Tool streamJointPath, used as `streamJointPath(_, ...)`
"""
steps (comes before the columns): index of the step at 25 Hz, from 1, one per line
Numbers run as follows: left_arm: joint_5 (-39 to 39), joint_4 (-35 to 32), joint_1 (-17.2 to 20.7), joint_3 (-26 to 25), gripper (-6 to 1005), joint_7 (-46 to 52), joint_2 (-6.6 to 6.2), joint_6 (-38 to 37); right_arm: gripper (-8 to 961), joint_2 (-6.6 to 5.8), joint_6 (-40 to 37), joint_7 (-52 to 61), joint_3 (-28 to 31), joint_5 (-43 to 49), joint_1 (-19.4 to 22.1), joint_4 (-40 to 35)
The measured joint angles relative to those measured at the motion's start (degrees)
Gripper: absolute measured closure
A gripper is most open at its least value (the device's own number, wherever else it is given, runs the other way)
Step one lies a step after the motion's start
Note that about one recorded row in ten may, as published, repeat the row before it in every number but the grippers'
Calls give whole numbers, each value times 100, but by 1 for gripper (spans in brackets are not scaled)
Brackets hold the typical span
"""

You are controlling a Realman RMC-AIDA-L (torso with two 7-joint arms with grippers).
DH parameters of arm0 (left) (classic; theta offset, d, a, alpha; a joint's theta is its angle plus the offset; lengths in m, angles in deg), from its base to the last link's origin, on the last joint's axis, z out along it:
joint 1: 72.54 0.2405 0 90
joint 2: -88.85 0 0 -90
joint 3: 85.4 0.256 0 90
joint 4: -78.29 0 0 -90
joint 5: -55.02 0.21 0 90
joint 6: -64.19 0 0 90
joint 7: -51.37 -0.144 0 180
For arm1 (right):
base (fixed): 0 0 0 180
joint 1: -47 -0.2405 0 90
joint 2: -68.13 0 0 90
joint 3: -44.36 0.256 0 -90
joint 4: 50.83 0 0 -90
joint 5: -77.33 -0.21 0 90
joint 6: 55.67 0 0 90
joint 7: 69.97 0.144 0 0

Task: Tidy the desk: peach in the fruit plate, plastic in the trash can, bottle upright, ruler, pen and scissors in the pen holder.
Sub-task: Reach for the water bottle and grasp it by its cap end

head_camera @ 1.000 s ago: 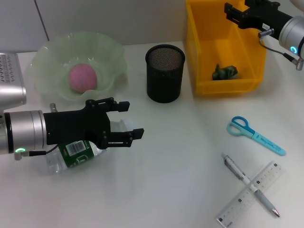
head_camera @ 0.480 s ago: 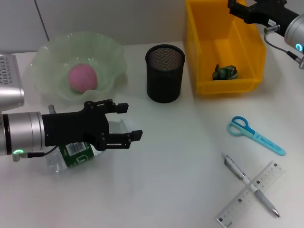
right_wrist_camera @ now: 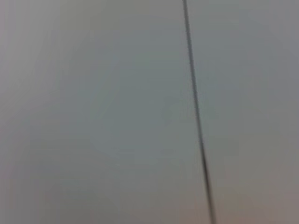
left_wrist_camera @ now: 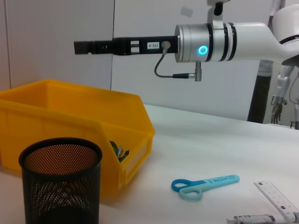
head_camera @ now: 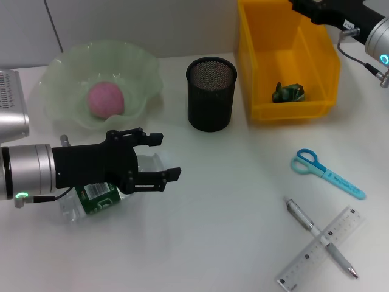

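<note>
A clear bottle (head_camera: 96,196) with a green label lies on its side at the front left. My left gripper (head_camera: 160,156) is open low over it, and part of the clear body shows between the fingers. The pink peach (head_camera: 106,99) sits in the pale green fruit plate (head_camera: 61,66). Green plastic (head_camera: 287,92) lies in the yellow trash can (head_camera: 258,112). My right gripper (head_camera: 302,6) hangs high over the can's back edge, and shows side-on (left_wrist_camera: 93,46) in the left wrist view. Blue scissors (head_camera: 322,170), pen (head_camera: 304,220) and clear ruler (head_camera: 343,225) lie at the front right. The black mesh pen holder (head_camera: 211,94) stands mid-table.
The pen lies crossed over the ruler near the front right edge. The pen holder (left_wrist_camera: 60,186) stands close beside the yellow can (left_wrist_camera: 70,121). A silver arm segment (head_camera: 12,106) sits at the far left by the plate.
My right gripper has drawn up and back from over the trash can, toward the top edge of the head view. The left gripper has edged slightly left over the bottle.
</note>
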Motion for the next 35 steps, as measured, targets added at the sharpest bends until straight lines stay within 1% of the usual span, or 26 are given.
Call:
streamJointPath(3, 0, -1, -14, 0, 169, 0, -2, -1, 148, -8, -655, 1, 0, -309, 144, -21)
streamJointPath(6, 0, 0, -18, 6, 169, 4, -2, -1, 148, -38, -1625, 8, -1, -589, 351, -22)
streamJointPath(8, 0, -2, -21, 15, 169, 17, -1, -2, 148, -86, -2296, 115, -14, -652, 497, -8)
streamJointPath(10, 0, -3, -28, 20, 169, 23, -5, -1, 147, -184, -2836, 351, -70, -562, 611, 22)
streamJointPath(14, 1, -7, -42, 33, 169, 32, -12, -1, 147, -507, -3628, 1009, -227, 114, 708, 135)
streamJointPath(16, 23, -12, -44, 41, 169, 51, -21, 0, 147, -629, -3873, 1257, -236, 593, 725, 165)
streamJointPath(19, 109, -31, -55, 45, 169, 142, -30, 1, 148, -726, -4161, 1458, -206, 1221, 760, 141)
streamJointPath(21, 135, -36, -61, 44, 169, 176, -35, 1, 148, -764, -4322, 1545, -182, 1587, 765, 123)
streamJointPath(25, 143, -39, -76, 44, 169, 202, -39, 1, 148, -819, -4612, 1611, -178, 2288, 759, 97)
streamJointPath(28, 145, -40, -94, 44, 169, 236, -52, 0, 149, -822, -4704, 1624, -213, 2771, 752, 57)
streamJointPath(29, 145, -40, -101, 44, 169, 243, -57, 0, 149, -804, -4711, 1598, -225, 3026, 752, 47)
streamJointPath(32, 147, -40, -116, 44, 169, 284, -85, -1, 149, -772, -4712, 1520, -227, 3223, 752, 29)
streamJointPath(35, 149, -40, -144, 43, 170, 363, -120, -1, 149, -645, -4684, 1410, -229, 3627, 767, -145)
